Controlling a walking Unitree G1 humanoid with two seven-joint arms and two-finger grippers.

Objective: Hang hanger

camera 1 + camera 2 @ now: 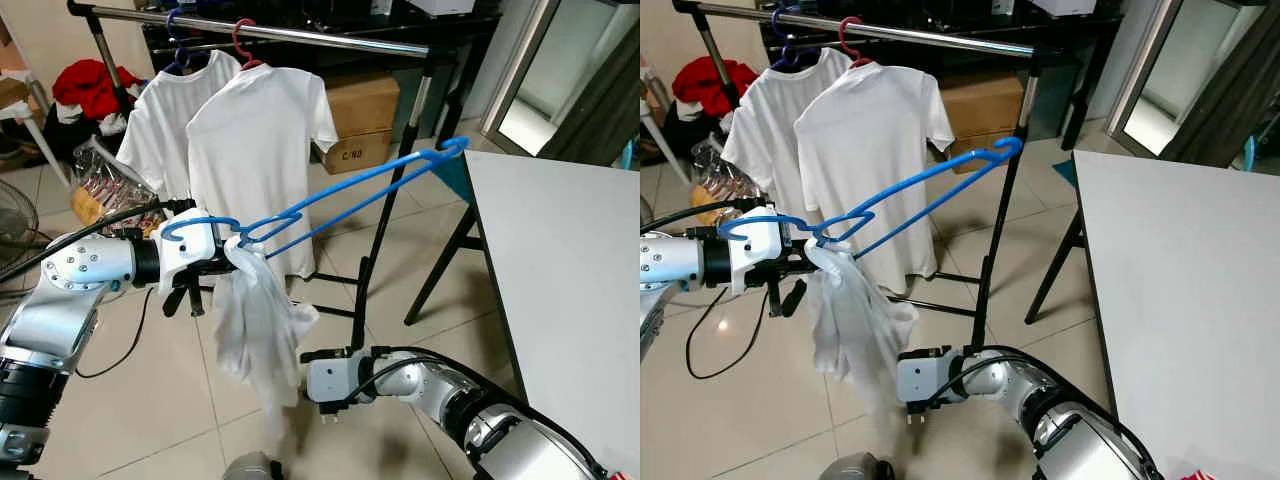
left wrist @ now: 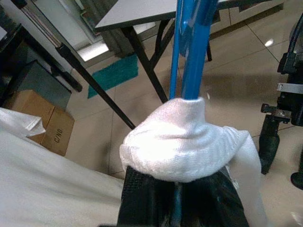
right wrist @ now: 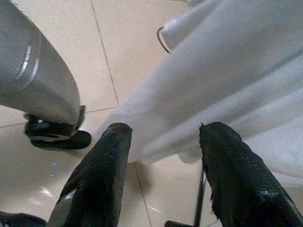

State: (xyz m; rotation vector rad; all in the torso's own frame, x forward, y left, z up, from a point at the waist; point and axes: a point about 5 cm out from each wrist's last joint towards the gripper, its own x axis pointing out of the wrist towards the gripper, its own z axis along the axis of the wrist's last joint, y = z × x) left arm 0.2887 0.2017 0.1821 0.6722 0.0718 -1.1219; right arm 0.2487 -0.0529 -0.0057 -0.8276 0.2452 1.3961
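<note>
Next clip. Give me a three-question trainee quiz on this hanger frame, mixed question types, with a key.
1. True or false: the right gripper is shut on the blue hanger.
2. How many white T-shirts hang on the rail?
3. The left gripper holds: A) a box B) the blue hanger and a bunched white garment C) a table leg.

Key: 1 false, its fingers are apart, beside the garment. 2 two. 3 B.
</note>
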